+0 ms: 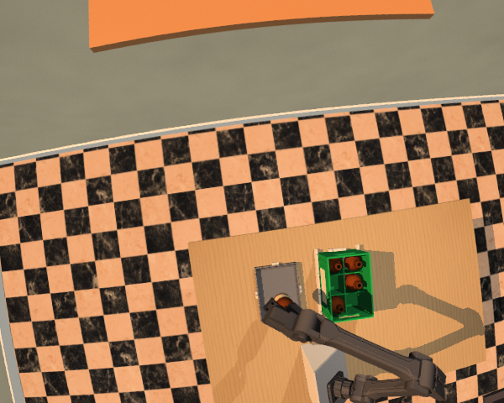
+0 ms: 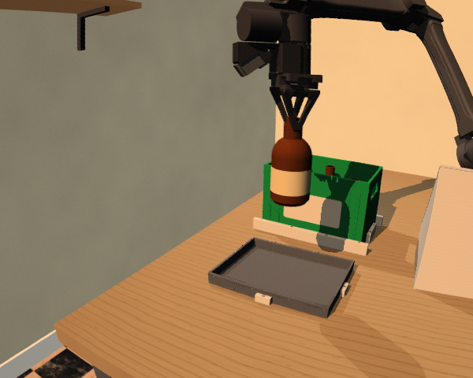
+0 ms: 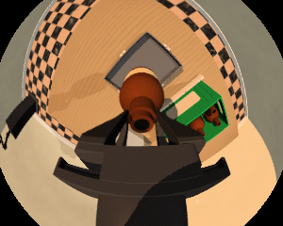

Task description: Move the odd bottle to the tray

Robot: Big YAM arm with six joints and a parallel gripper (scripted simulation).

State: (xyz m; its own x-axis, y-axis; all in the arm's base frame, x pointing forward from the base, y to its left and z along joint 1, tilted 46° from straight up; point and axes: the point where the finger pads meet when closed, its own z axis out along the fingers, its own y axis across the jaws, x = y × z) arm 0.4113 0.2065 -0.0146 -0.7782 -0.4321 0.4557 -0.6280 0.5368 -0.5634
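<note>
Hand (image 2: 295, 123) (image 3: 141, 114) is clamped on the neck of a brown bottle (image 1: 283, 300) (image 2: 291, 162) (image 3: 141, 91), fingertips just below the opening. Bottle hangs upright, cream label around its lower body, base in the air. In the top view it overlaps the near part of the grey tray (image 1: 278, 280) (image 2: 285, 272) (image 3: 151, 54); not on the tray surface. Tray lies flat on the bench (image 1: 226, 269) (image 2: 167, 305) (image 3: 85, 56), just beside the green crate (image 1: 371, 286) (image 2: 269, 195) (image 3: 205, 96).

Other four bottles (image 1: 355, 282) (image 2: 329, 169) (image 3: 212, 113) are in the crate, each in its own compartment. Top view: two in the left column, at the far and near ends; two in the right column, far and middle. Pale strip (image 1: 317, 277) (image 2: 310, 235) runs along the crate's tray-facing side. Can't tell from these views whether the held neck differs in thickness.
</note>
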